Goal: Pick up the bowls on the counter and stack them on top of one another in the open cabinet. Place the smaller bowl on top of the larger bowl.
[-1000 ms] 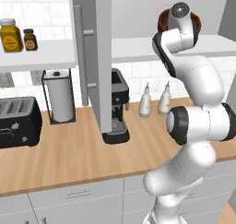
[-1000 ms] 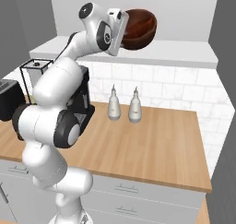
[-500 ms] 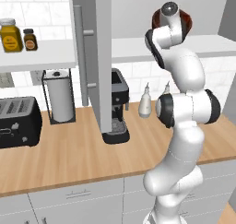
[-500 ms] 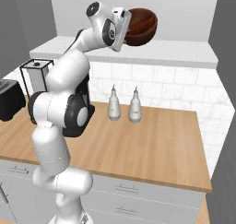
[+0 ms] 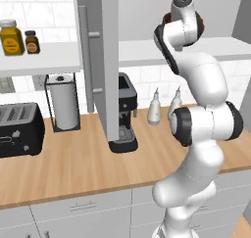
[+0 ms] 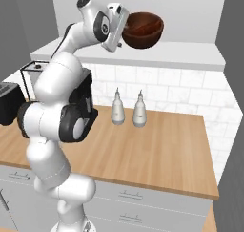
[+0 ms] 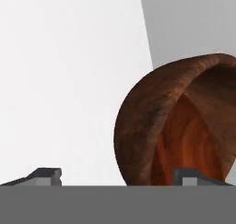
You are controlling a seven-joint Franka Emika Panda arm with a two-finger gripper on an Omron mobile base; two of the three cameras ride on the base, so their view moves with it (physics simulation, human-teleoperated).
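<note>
One reddish-brown bowl (image 6: 143, 29) sits by the open claw (image 6: 125, 31), arm raised high above the cabinet shelf (image 6: 190, 58).

The left base view looks forward and down from behind the arm, which rises at 5 o'clock, over the counter (image 5: 73, 158) toward the open cabinet (image 5: 147, 48) door at 12 o'clock. The right base view faces the same counter (image 6: 157, 150) from the other side (arm at 8 o'clock), and both share the two white bottles (image 6: 127, 109) and the cabinet shelf. The hand view sits very close, looking along the fingers at the bowl (image 7: 175, 121) at 3 o'clock.
</note>
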